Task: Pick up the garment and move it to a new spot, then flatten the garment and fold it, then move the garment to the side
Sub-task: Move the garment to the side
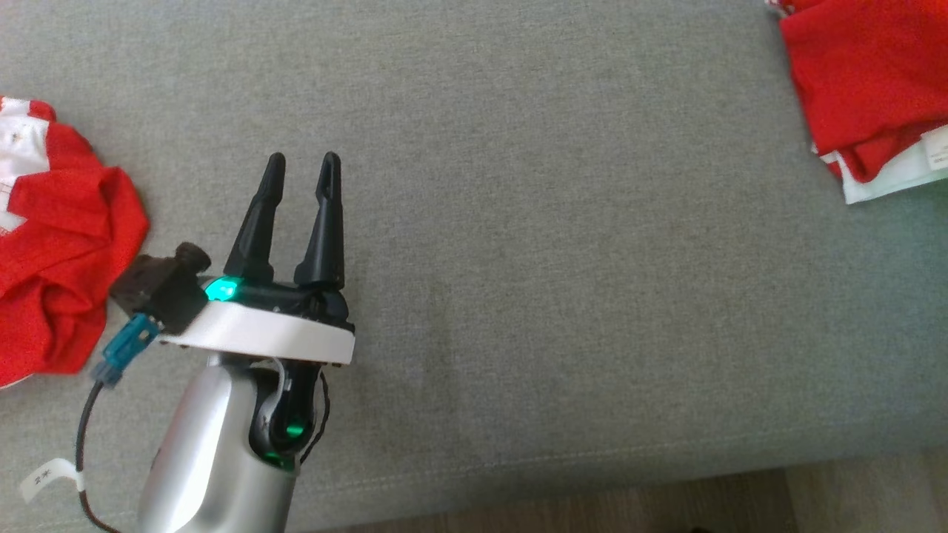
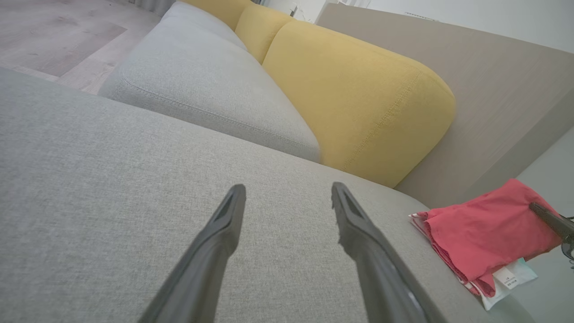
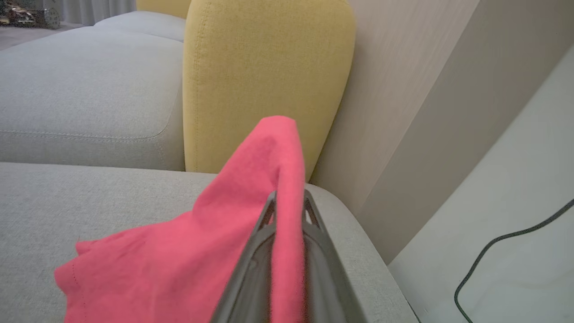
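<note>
**Now: right gripper point(image 3: 289, 197) pinches the garment point(image 3: 188, 251), left gripper point(image 1: 304, 166) stands wide**

Head view: the left gripper hangs over the grey seat point(image 1: 555, 259), fingers spread apart and empty. A red heap point(image 1: 59, 244) of crumpled cloth lies at the left edge, near its wrist. The garment point(image 1: 866, 89) lies folded in the top right corner, a white layer showing under it.

Left wrist view: the left gripper's point(image 2: 288, 190) fingers stand wide apart above bare seat point(image 2: 89, 179). The garment point(image 2: 489, 233) sits folded at the seat's right end, near a yellow cushion point(image 2: 358, 103), a white label point(image 2: 509, 280) sticking out below. A dark finger point(image 2: 549, 220) of the right gripper touches its far edge.

Right wrist view: the right gripper's fingers are closed tight on a fold of the garment, which rises between them and spreads down to the left over the seat point(image 3: 67, 202). The cushion point(image 3: 264, 67) stands behind; a dark cable point(image 3: 493, 242) lies on the pale surface to the right.
</note>
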### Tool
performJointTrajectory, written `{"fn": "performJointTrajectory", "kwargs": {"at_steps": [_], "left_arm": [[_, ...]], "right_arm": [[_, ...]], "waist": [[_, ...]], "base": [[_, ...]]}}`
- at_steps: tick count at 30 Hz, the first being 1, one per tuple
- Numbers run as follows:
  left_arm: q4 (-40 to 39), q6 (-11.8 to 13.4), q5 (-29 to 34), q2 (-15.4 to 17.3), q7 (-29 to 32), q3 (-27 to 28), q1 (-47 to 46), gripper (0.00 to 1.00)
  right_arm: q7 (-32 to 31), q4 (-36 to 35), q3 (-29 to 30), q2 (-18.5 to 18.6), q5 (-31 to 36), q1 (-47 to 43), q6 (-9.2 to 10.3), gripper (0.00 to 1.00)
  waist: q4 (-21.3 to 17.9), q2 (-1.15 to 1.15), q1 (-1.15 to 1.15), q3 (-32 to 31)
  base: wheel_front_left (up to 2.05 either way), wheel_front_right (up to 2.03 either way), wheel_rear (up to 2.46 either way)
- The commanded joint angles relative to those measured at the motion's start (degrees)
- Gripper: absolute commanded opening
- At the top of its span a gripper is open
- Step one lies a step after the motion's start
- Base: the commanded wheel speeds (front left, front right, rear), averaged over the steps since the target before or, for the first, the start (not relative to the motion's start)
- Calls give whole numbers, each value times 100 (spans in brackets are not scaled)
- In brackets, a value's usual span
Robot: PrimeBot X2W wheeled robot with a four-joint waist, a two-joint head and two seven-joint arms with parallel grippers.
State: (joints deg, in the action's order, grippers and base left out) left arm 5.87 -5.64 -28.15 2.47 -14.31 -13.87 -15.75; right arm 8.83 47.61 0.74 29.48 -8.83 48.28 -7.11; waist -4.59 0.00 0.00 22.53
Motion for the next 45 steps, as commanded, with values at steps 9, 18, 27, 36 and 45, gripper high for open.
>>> {"fn": "performJointTrajectory", "kwargs": {"at_steps": [9,18,27,36,45], "left_arm": [[-157,-39,14,41,-69,200,-64,100],[-129,-37,13,41,-69,240,-90,100],[-69,-11,-149,41,-69,235,-50,100],[-150,86,-311,41,-69,349,146,100],[-70,138,-340,41,-69,321,371,100]], "right_arm": [[-170,-252,162,82,-121,41,-37,49],[-349,-744,182,-134,-680,18,-37,100],[-512,-1887,-189,-420,-603,-168,-37,100],[-482,-3021,-751,-1071,-724,-987,-37,100],[-47,-3573,-877,-1727,-710,-2124,-37,100]], "waist": [[16,0,0,33],[10,0,0,14],[126,0,0,-361],[258,0,0,-930],[401,0,0,-1269]], "base": [[0,0,0],[0,0,0],[0,0,0],[0,0,0],[0,0,0]]}}
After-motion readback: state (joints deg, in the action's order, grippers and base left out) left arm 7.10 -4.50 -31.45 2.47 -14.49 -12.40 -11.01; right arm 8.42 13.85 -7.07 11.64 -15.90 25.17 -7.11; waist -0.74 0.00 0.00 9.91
